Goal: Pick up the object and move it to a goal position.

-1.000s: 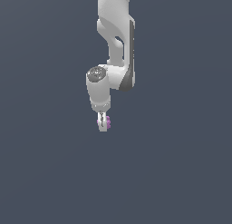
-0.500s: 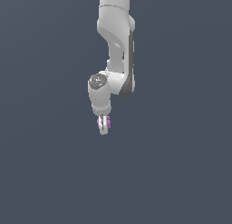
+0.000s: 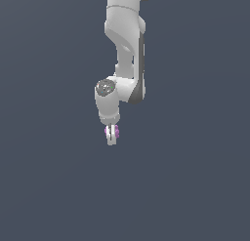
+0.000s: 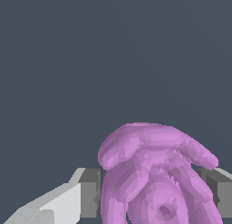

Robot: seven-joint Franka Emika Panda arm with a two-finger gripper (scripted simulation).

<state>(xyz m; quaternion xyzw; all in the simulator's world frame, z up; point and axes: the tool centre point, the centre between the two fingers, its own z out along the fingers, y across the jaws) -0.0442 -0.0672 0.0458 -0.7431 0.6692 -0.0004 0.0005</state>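
The object is a small purple-magenta lumpy blob [image 3: 117, 132] held between the white fingers of my gripper [image 3: 112, 139], below the white arm in the exterior view. The gripper is shut on it and points down. In the wrist view the blob [image 4: 154, 177] fills the space between the two fingers [image 4: 86, 193], with grey pads pressed against its sides. Parts of the blob are hidden behind the fingers in the exterior view.
A plain dark grey-blue background [image 3: 195, 186] surrounds the arm on all sides. No marker or other object shows in either view.
The gripper with the blob has moved a little lower and toward the exterior view's right over the last second. It stays shut on the blob.
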